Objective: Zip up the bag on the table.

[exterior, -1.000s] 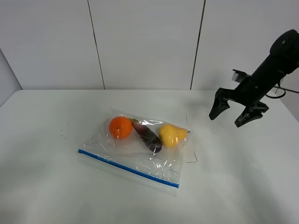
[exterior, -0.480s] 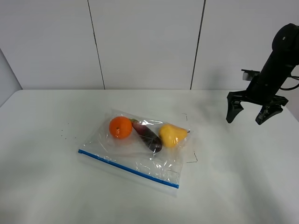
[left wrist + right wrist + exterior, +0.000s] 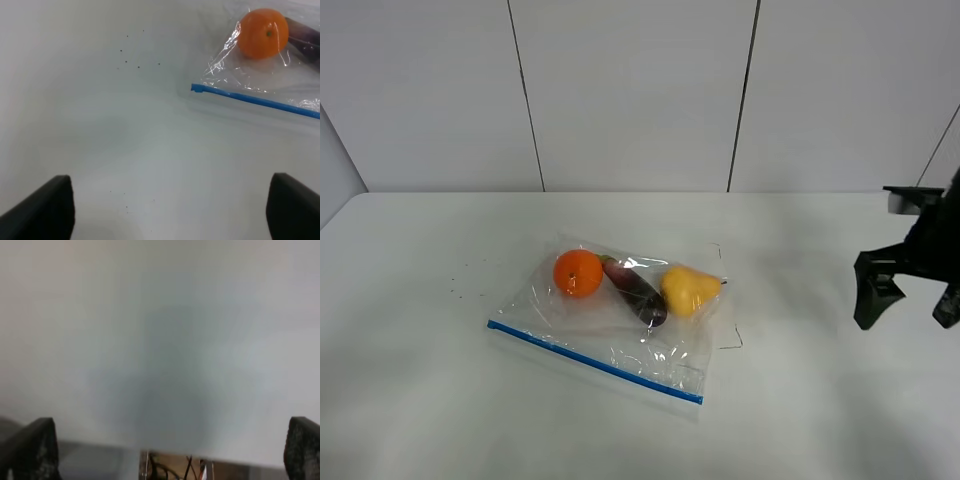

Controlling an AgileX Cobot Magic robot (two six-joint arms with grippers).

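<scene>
The bag [image 3: 615, 320] lies flat on the table [image 3: 430, 420], a little left of the middle and slanted, its blue zipper strip [image 3: 595, 362] along the near edge. Through the clear plastic I can see an orange [image 3: 578, 273] at the left, a dark purple fruit [image 3: 635, 291] in the middle and a yellow pear [image 3: 689, 289] at the right, all three in a row toward the bag's far side.

The right gripper [image 3: 908, 300] hangs at the table's right edge, well apart from the bag, its two black fingers [image 3: 872, 292] pointing down and spread wide with nothing between them. Its wrist camera shows only blurred white table and the table's edge.

The left gripper [image 3: 170, 210] does not appear in the high view. From its own camera the fingertips [image 3: 42, 210] sit far apart at the corners, empty, above bare table. The zipper's left end [image 3: 198, 88] and the orange [image 3: 262, 33] lie ahead of it, not touched.
</scene>
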